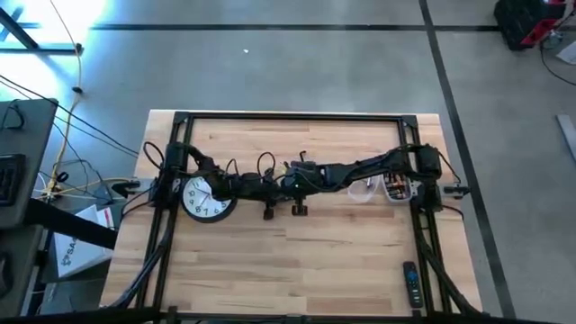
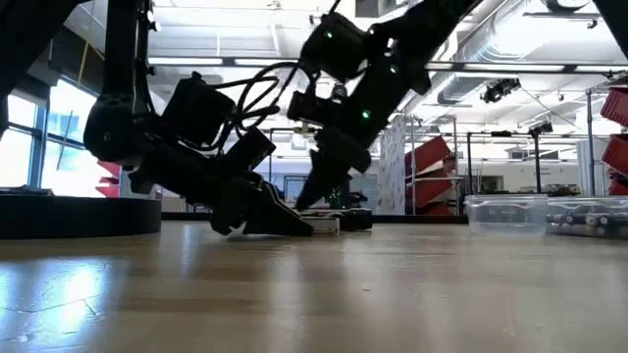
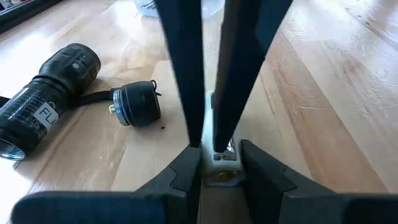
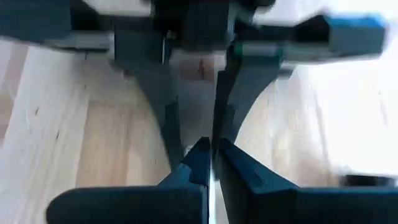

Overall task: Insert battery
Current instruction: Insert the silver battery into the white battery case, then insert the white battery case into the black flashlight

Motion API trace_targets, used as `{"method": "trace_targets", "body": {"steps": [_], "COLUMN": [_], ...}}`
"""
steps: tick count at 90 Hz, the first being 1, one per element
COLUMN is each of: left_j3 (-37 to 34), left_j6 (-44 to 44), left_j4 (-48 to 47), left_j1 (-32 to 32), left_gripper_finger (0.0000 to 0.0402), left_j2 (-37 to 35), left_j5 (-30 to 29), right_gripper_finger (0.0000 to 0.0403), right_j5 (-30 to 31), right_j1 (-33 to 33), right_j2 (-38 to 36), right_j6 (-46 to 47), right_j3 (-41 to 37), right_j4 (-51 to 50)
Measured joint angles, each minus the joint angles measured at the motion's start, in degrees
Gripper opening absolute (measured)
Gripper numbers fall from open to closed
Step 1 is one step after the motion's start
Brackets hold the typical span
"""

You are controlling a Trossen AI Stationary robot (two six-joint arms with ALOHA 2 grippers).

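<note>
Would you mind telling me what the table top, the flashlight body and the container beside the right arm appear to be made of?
Table top: light wood, visible grain and plank seams, faint sheen.
Flashlight body: looks like black matte metal or hard plastic, with ribbed grip rings and a white label; which one is unclear.
Container: clear plastic, since its contents show through.

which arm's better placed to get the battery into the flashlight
Left, probably: the left gripper is shut on the battery holder, and the open flashlight lies close beside it.
</note>
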Motion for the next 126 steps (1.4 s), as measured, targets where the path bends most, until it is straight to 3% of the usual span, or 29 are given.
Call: {"method": "trace_targets", "body": {"steps": [44,94,126], "left_j3": [0.00,-0.02,-0.02], "left_j6": [0.09,-0.04,-0.18], "left_j4": [0.04,0.05,-0.15], "left_j1": [0.00,0.04,0.02], "left_gripper_finger": [0.0072,0.0072,0.0072], "left_j2": [0.00,0.00,-0.30], "left_j5": [-0.12,-0.14,-0.20], "right_gripper_finger": [0.0000,0.0000,0.0000], "right_j5": [0.72,0.66,12.67], "right_j1": [0.18,0.17,3.57], "right_j2": [-2.40,1.27,-9.01], "right_j6": [-1.15,-0.31,-5.49], "right_j3": [1.62,-1.04,-3.53], "right_j4": [0.74,3.40,4.64]}}
